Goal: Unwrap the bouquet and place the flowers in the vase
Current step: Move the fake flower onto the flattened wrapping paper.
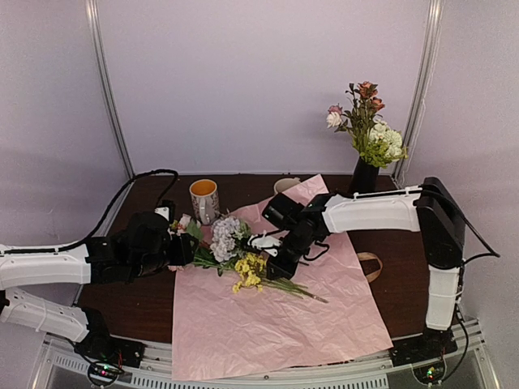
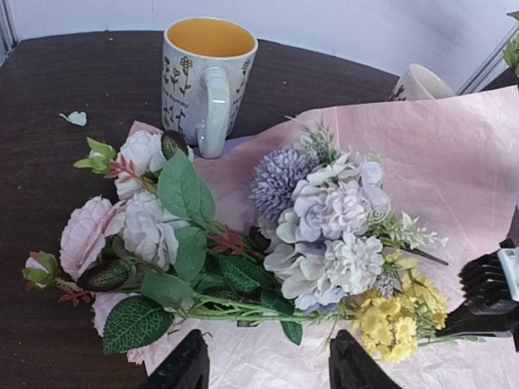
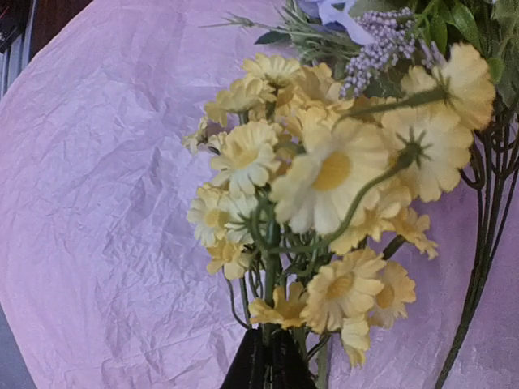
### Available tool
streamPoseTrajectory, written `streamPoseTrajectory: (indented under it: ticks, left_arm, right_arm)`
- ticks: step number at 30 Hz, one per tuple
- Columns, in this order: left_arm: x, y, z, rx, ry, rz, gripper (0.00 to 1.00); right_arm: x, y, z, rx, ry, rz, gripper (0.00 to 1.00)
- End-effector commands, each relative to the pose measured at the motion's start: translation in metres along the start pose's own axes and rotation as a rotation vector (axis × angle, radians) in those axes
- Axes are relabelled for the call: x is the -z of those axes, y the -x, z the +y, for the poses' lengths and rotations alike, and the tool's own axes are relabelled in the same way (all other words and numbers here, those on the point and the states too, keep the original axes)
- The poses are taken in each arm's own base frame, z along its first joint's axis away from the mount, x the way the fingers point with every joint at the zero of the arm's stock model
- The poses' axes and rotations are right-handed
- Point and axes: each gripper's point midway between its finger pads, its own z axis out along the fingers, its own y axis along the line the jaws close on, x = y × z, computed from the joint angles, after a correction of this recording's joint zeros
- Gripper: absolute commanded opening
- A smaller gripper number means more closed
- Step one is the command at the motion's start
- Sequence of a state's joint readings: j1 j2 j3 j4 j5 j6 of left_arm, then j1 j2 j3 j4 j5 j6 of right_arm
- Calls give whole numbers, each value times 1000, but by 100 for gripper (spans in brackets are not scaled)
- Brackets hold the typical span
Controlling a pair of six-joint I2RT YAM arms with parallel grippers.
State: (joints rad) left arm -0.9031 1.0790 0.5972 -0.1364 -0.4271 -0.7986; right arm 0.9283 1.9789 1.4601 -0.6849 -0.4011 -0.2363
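The loose flowers (image 2: 324,231) lie on their side on the flattened pink paper (image 1: 276,328) in the middle of the worktop (image 1: 134,304), with their heads toward the orange-lined mug (image 2: 207,77). The vase (image 1: 364,176) stands upright at the rear right, well apart from them, with several blooms in it. The left fingers (image 2: 188,366) stand apart just beside the green stems with nothing clamped between them; the right fingers (image 3: 253,369) are closed together on the stems of the yellow cluster (image 3: 324,178)
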Motion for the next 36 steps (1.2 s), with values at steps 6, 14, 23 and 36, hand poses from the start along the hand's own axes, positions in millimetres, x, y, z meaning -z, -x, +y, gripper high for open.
streamPoseTrajectory:
  ticks: [6, 14, 23, 36]
  left_arm:
    - [11, 27, -3, -7, 8, -83, 54]
    - [13, 29, -3, -22, 13, -80, 54]
    - [15, 25, 1, -5, 9, -81, 54]
    - [11, 25, -3, -17, 6, -73, 54]
  right_arm:
    - [29, 17, 90, 242, 146, -88, 5]
    - [-6, 23, 111, 239, 236, 31, 14]
    - [25, 39, 27, 195, -3, -24, 24]
    - [-16, -13, -28, 177, -189, 150, 19]
